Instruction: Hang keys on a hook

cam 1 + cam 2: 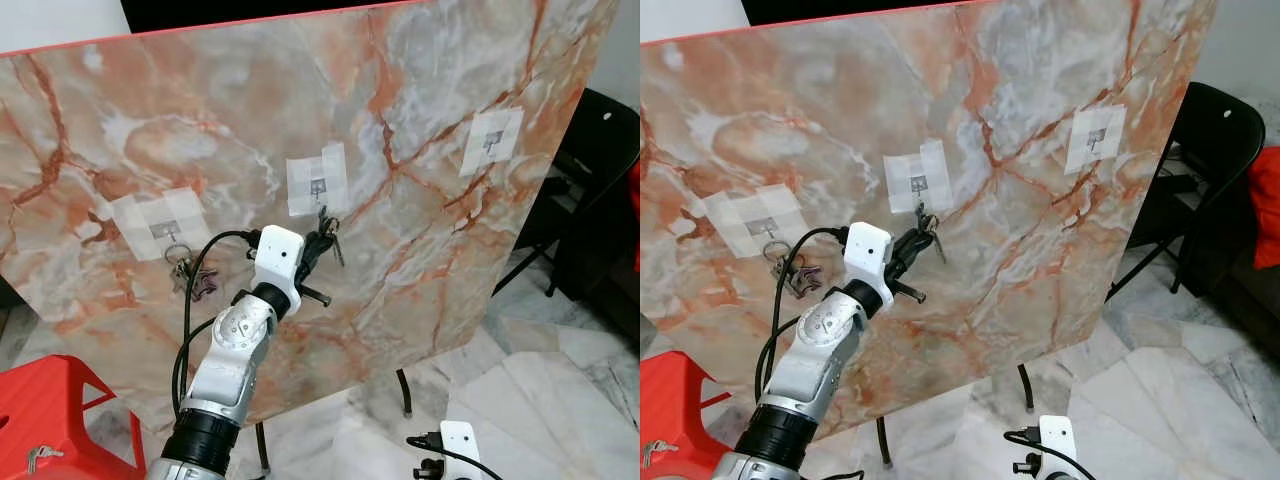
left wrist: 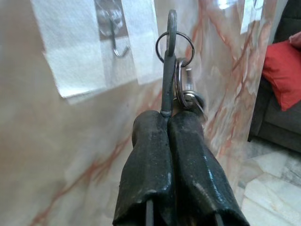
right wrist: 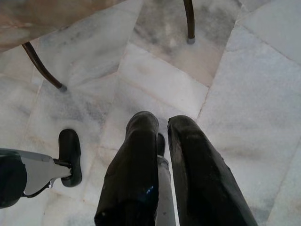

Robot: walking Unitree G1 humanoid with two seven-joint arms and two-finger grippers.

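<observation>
My left gripper [image 1: 320, 241] is raised against the marble-patterned board [image 1: 420, 250], shut on a bunch of keys [image 1: 329, 231] by a thin metal piece. The keys hang just below the middle hook [image 1: 317, 187], which is taped on with a white patch. In the left wrist view the fingers [image 2: 150, 155] pinch a thin key shank, the ring and keys [image 2: 185, 87] sit beyond them, and the hook [image 2: 117, 44] is off to one side, apart from the ring. My right gripper [image 3: 163, 123] hangs low over the floor, fingers slightly apart and holding nothing.
Another key bunch [image 1: 186, 270] hangs on the left hook [image 1: 167, 232]. A third hook [image 1: 492, 140] is at the right. A red stool [image 1: 50, 400] stands at the lower left, a black chair [image 1: 600, 150] at the right, and the board's legs [image 3: 189, 21] rest on the marble floor.
</observation>
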